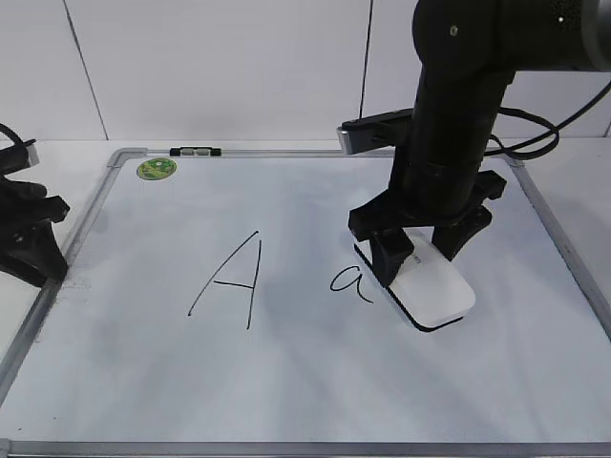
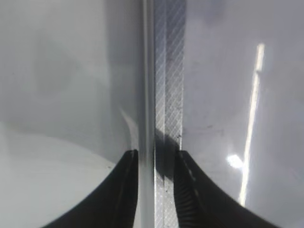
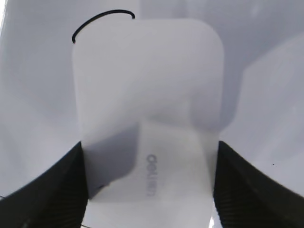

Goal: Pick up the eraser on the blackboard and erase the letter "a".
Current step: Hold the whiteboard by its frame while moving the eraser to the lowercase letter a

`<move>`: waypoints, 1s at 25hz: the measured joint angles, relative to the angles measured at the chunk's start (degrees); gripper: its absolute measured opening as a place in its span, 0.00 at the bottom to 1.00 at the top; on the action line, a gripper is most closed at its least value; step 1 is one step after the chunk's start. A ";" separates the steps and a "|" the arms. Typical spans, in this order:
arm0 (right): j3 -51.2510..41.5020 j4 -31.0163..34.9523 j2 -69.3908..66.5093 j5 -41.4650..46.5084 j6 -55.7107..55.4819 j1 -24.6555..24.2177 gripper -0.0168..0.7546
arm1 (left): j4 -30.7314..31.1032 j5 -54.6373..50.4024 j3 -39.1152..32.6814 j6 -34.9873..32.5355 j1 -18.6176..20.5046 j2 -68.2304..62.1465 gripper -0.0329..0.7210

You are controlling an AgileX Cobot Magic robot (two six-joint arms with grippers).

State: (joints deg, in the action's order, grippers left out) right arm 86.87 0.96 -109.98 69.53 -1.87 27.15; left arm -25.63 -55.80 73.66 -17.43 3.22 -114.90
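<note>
Eraser (image 1: 431, 287): white, flat on blackboard (image 1: 315, 382), just right of letter "a" (image 1: 349, 283).
Right end effector (image 1: 420, 250): clamped on eraser's sides, "deli" lettering showing between the fingers.
Left end effector (image 2: 154, 159): fingers slightly apart, straddling board's left frame edge; possibly touching it, view blurred.
Capital "A" (image 1: 232, 281): left of "a".

The eraser (image 1: 431, 285) (white rounded block, black underside, small grey lettering on top) lies flat on the blackboard (image 1: 315, 382), right of centre. The board is white, grey-framed, with a round green sticker at its far left corner. The letter "a" (image 1: 350, 281), small, cursive, black, sits intact just left of the eraser.
</note>
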 joint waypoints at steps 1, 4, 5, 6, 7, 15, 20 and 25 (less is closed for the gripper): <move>0.00 0.00 0.00 0.00 0.00 0.00 0.72 | 0.00 0.00 0.00 0.00 0.00 -0.13 0.30; 0.00 0.00 0.00 0.00 0.17 0.00 0.72 | -0.32 -0.22 0.14 0.00 0.00 -0.45 0.29; 0.00 0.00 0.00 0.00 0.17 0.00 0.72 | -0.32 -0.22 0.14 0.00 0.00 -0.45 0.29; 0.00 0.00 0.00 0.00 0.26 0.00 0.72 | -0.32 -0.22 0.14 0.00 0.00 -0.45 0.29; 0.00 0.00 0.00 0.00 0.26 0.00 0.72 | -0.34 -0.22 0.14 0.00 0.00 -0.45 0.29; 0.00 0.00 0.00 0.00 0.30 0.00 0.72 | -0.80 -0.41 0.25 -0.14 0.12 -0.45 0.10; 1.48 0.00 -1.41 0.22 0.40 0.00 0.72 | -0.94 -0.46 0.25 -0.14 0.24 -0.45 0.09; 5.72 -0.45 -5.48 0.22 0.40 0.00 0.72 | -0.94 -0.46 0.25 -0.14 0.24 -0.45 0.09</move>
State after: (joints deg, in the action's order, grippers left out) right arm 92.59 0.51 -115.46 69.75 -1.47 27.15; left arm -26.56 -56.26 73.91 -17.57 3.46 -115.35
